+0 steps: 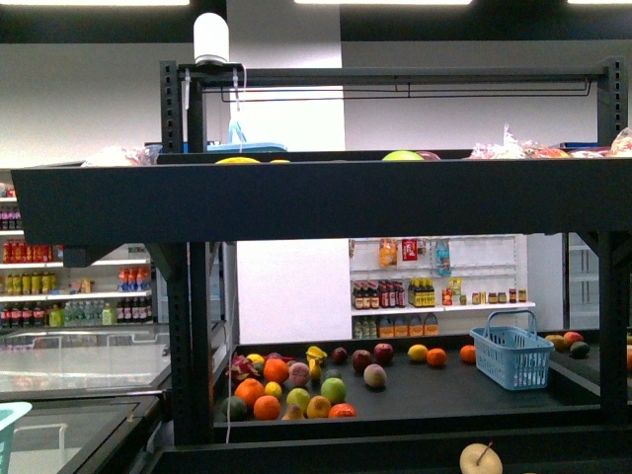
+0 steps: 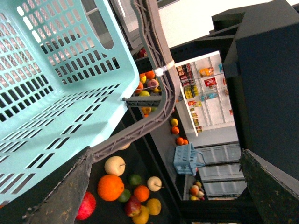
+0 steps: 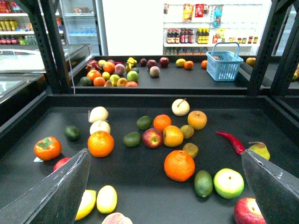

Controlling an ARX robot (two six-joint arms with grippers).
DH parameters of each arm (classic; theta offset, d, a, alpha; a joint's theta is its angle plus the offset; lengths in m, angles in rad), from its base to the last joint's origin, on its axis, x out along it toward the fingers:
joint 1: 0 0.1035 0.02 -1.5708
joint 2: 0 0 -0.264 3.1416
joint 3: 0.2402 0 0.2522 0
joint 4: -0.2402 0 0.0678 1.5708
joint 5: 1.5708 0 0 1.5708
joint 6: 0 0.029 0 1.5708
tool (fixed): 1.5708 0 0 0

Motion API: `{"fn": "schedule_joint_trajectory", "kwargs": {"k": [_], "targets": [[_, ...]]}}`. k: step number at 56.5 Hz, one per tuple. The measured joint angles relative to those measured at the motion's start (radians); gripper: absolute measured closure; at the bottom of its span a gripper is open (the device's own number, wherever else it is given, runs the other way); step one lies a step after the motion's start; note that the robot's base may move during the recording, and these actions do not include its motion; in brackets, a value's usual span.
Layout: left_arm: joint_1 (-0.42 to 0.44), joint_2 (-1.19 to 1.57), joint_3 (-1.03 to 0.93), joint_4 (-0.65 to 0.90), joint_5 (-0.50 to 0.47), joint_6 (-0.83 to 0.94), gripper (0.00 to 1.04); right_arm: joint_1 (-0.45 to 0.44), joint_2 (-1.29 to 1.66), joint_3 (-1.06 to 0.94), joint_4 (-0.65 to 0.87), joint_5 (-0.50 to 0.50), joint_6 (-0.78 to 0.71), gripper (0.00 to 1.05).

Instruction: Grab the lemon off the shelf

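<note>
When viewed from the right wrist, shows the right pincer (image 3: 164, 153) released, fingers (image 3: 60, 191) spread wide with nothing between them, above a black tabletop of the shelf (image 3: 154, 99). Places the lemon (image 3: 106, 198) on that tabletop, close to one finger and just beside a second yellow fruit (image 3: 87, 204) half hidden by it. Shows also an orange (image 3: 179, 165), a pale green round fruit (image 3: 228, 183), a red chili (image 3: 231, 142) and a persimmon (image 3: 47, 147), all apart from the lemon. From the left wrist, shows the left pincer (image 2: 166, 150) likewise released and gripping nothing, with a pale teal basket (image 2: 56, 93) close by and its grey handle (image 2: 154, 93) reaching down to one finger; whether touching, cannot tell. From the front, shows neither arm, only the shelf's dark tiers and a blue basket (image 1: 512, 357) among fruit farther back.
</note>
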Motion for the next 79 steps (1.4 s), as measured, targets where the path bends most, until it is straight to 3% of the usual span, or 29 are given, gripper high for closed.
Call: {"fn": "schedule_joint_trajectory", "kwargs": {"k": [19,38,79], "targets": [[-0.003,0.344,0.246,0.152,0.057,-0.218,0.08,0.0,0.0,0.0,0.0,0.0,0.0,0.07],[-0.039,0.497,0.443,0.077,0.042,-0.222,0.08,0.0,0.0,0.0,0.0,0.0,0.0,0.07],[-0.106,0.664,0.649,0.021,-0.023,-0.221,0.08,0.0,0.0,0.0,0.0,0.0,0.0,0.07]]}}
